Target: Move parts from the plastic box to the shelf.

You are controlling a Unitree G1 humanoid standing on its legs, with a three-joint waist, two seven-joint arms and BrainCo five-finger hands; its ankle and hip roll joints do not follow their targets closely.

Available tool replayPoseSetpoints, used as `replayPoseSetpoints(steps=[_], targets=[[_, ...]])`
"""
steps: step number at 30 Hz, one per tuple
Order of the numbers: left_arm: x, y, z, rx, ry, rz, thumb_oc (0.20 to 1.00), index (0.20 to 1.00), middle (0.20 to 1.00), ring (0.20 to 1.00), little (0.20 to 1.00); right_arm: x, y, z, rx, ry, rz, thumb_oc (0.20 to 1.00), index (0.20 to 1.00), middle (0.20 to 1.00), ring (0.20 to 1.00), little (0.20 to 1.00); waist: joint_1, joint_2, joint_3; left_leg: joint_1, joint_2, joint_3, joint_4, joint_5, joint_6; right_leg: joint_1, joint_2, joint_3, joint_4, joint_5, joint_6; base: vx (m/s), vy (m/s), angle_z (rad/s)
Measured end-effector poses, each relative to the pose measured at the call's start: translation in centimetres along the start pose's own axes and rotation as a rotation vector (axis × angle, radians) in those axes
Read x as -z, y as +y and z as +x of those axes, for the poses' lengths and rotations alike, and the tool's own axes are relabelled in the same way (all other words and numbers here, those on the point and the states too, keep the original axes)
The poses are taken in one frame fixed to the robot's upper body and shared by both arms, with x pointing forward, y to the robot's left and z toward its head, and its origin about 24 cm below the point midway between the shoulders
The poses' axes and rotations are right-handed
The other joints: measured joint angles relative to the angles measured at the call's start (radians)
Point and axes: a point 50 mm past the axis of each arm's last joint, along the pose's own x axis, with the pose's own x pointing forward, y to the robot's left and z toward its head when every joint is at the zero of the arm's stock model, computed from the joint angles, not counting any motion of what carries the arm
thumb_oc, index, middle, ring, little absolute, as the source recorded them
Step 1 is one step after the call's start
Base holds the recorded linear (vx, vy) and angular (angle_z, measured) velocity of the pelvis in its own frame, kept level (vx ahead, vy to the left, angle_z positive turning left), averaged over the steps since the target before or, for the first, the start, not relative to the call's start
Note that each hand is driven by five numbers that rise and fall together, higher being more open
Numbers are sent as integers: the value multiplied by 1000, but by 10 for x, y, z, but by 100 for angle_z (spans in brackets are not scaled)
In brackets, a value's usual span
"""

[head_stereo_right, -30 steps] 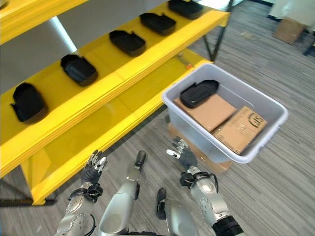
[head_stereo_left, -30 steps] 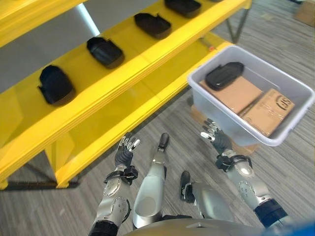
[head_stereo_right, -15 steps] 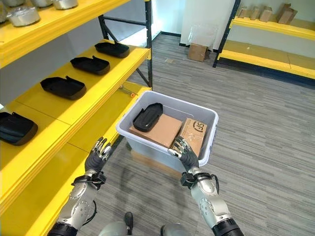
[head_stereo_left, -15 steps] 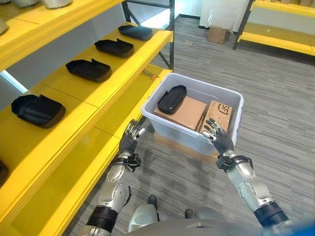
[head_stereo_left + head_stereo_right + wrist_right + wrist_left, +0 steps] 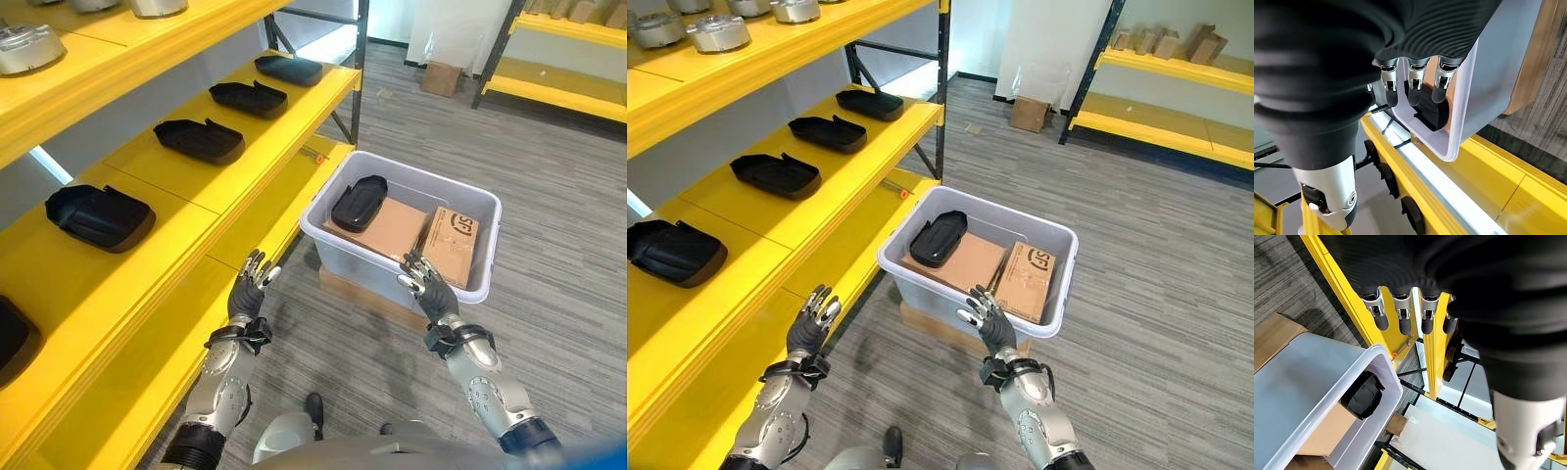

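A grey plastic box (image 5: 465, 284) stands on the floor beside the yellow shelf (image 5: 196, 211). Inside it one black moulded part (image 5: 359, 202) lies at the far left corner on cardboard boxes (image 5: 446, 243). Several black parts (image 5: 201, 140) sit in a row on the shelf's middle level. My left hand (image 5: 248, 294) hovers open in front of the shelf's lower level, left of the box. My right hand (image 5: 425, 288) is open too, just before the box's near wall, holding nothing. The black part (image 5: 1362, 398) in the box also shows past my left hand's fingers (image 5: 1402, 321).
Metal round parts (image 5: 717, 32) stand on the shelf's top level. A flat cardboard base (image 5: 364, 294) lies under the box. Another yellow rack (image 5: 1176, 88) with small cartons stands at the far right, and a carton (image 5: 1030, 114) rests on the grey carpet beyond.
The camera has swung up and round, so the whole scene has shifted. Both hands stay open and empty; the right hand now sits a little higher before the box's near wall.
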Motion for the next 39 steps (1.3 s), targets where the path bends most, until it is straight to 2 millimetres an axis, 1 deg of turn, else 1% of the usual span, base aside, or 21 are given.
replayPoseSetpoints(steps=[2, 4, 5, 6, 8, 10, 13, 15, 17, 18, 21, 23, 24, 25, 27, 29, 31, 33, 34, 36, 39], targets=[[3, 0, -1, 8, 15, 9, 1000, 1000, 1000, 1000, 1000, -1, 3, 2, -8, -7, 7, 1000, 1000, 1000, 1000, 1000, 26, 8, 3, 1, -10, 13, 1, -30, 32, -41, 7, 21, 68, 14, 22, 22, 271, -44], [4, -2, 0, 22, 21, 9, 1000, 1000, 1000, 1000, 1000, 2, 7, 2, -22, 2, 5, 1000, 1000, 1000, 1000, 1000, 16, 29, 23, -1, 1, 17, 24, -22, 37, -168, 28, 13, 336, 40, 106, 20, 234, -22], [5, -2, -2, 28, 24, 16, 1000, 1000, 1000, 1000, 1000, 9, 14, -1, -48, 28, 11, 1000, 1000, 1000, 1000, 1000, 15, 37, 36, 27, -14, 30, 16, -50, 46, -246, -7, -49, 457, 112, 139, 125, 362, -36], [2, -1, -2, 31, 20, 28, 1000, 1000, 1000, 1000, 1000, 8, 18, 2, -66, 25, 8, 1000, 1000, 1000, 1000, 1000, 33, 26, 59, 52, -23, 43, 16, -58, 53, -267, -52, -152, 502, 145, 114, 168, 318, -77], [6, 2, -6, 20, 35, 29, 1000, 1000, 1000, 1000, 1000, 7, 21, 5, -88, 24, -1, 1000, 1000, 1000, 1000, 1000, 39, 63, 90, 93, -21, 75, -31, -58, 79, -311, -143, -346, 562, 193, 73, 173, 98, -72], [3, 3, -4, 17, 19, 25, 1000, 1000, 1000, 1000, 1000, 5, 23, 7, -101, 24, -8, 1000, 1000, 1000, 1000, 1000, 19, 68, 97, 88, -22, 71, -51, -45, 101, -323, -112, -383, 409, 141, 93, 205, 15, -23], [-3, -1, 2, 33, -4, 25, 1000, 1000, 1000, 1000, 1000, -1, 17, 9, -81, 0, -11, 1000, 1000, 1000, 1000, 1000, -7, 25, 98, 58, -35, 81, -51, -45, 96, -323, -121, -453, 119, 156, 102, 251, -102, 13], [0, -4, 0, 45, 1, 7, 1000, 1000, 1000, 1000, 1000, -3, 13, 8, -66, -7, -9, 1000, 1000, 1000, 1000, 1000, -11, 17, 92, 61, -41, 81, -49, -47, 83, -291, -134, -464, 18, 167, 95, 275, -130, 16], [7, -6, -4, 45, 23, -4, 1000, 1000, 1000, 1000, 1000, -3, 10, 5, -62, -5, -15, 1000, 1000, 1000, 1000, 1000, -9, 11, 86, 76, -33, 70, -22, -57, 54, -239, -130, -405, 71, 171, 72, 184, -90, 24], [10, -5, -6, 52, 37, 5, 1000, 1000, 1000, 1000, 1000, -2, 10, 5, -60, -4, -13, 1000, 1000, 1000, 1000, 1000, -5, 0, 76, 81, -29, 59, -4, -78, 38, -206, -122, -400, 44, 200, 23, 306, -127, 32], [12, -8, -6, 56, 44, -7, 1000, 1000, 1000, 1000, 1000, -4, 11, 6, -60, -12, -14, 1000, 1000, 1000, 1000, 1000, -17, 13, 70, 110, 24, 48, 46, -115, -14, -162, -82, -423, 88, 140, -50, 235, -160, 11], [11, -11, -4, 67, 47, -6, 1000, 1000, 1000, 1000, 1000, -6, 7, 5, -44, -21, -8, 1000, 1000, 1000, 1000, 1000, -32, 4, 66, -4, 57, 44, 338, -143, -80, -128, -62, -447, 109, 84, -85, 114, -142, 19], [10, -13, -2, 76, 42, -5, 1000, 1000, 1000, 1000, 1000, -6, 3, 3, -30, -23, -7, 1000, 1000, 1000, 1000, 1000, -31, -3, 69, -65, 69, 38, 464, -116, -111, -126, -60, -447, 115, 73, -94, 87, -61, -22], [13, -17, -2, 88, 54, -5, 1000, 1000, 1000, 1000, 1000, -5, -6, -2, -4, -7, -28, 1000, 1000, 1000, 1000, 1000, 1, -14, 75, -200, 66, -59, 702, -34, -161, -97, -48, -430, 116, 64, -125, 182, -11, -45], [13, -16, -3, 89, 55, -9, 1000, 1000, 1000, 1000, 1000, -6, -8, -2, 2, -9, -40, 1000, 1000, 1000, 1000, 1000, -9, -19, 75, -230, 89, -92, 611, -77, -142, -92, -24, -404, 103, 38, -110, 157, 42, -49], [6, -14, 0, 75, 30, -11, 1000, 1000, 1000, 1000, 1000, -7, -7, -1, 6, -14, -37, 1000, 1000, 1000, 1000, 1000, -2, -51, 99, -200, 185, -92, 317, -59, -115, -99, 8, -366, 117, 36, -141, 207, 176, -74], [9, -8, -2, 56, 47, -3, 1000, 1000, 1000, 1000, 1000, -5, -6, -1, 8, -12, -30, 1000, 1000, 1000, 1000, 1000, 5, -47, 100, -151, 277, -118, 130, -20, -129, -96, 58, -327, 132, 32, -133, 274, 320, -90], [10, -3, -4, 40, 52, -1, 1000, 1000, 1000, 1000, 1000, -6, -9, 0, 25, -18, -34, 1000, 1000, 1000, 1000, 1000, 27, -27, 109, -60, 341, -230, -53, 2, -163, -90, 105, -273, 157, 12, -103, 141, 284, -104], [9, -4, -3, 39, 47, -7, 1000, 1000, 1000, 1000, 1000, -9, -15, -3, 43, -27, -38, 1000, 1000, 1000, 1000, 1000, 10, -8, 122, -29, 361, -149, -45, 10, -171, -79, 102, -284, 160, -1, -122, 123, 268, -82], [11, -8, -4, 55, 51, -13, 1000, 1000, 1000, 1000, 1000, -9, -23, -8, 66, -18, -60, 1000, 1000, 1000, 1000, 1000, -7, 14, 118, -13, 317, -106, 16, 13, -163, -73, 76, -281, 161, -9, -128, 181, 303, -14], [3, -15, 0, 89, 19, -13, 1000, 1000, 1000, 1000, 1000, -16, -27, -11, 88, -49, -53, 1000, 1000, 1000, 1000, 1000, -21, 36, 116, 53, 230, -46, -2, 5, -155, -70, 22, -286, 162, -17, -69, 149, 218, 26]])
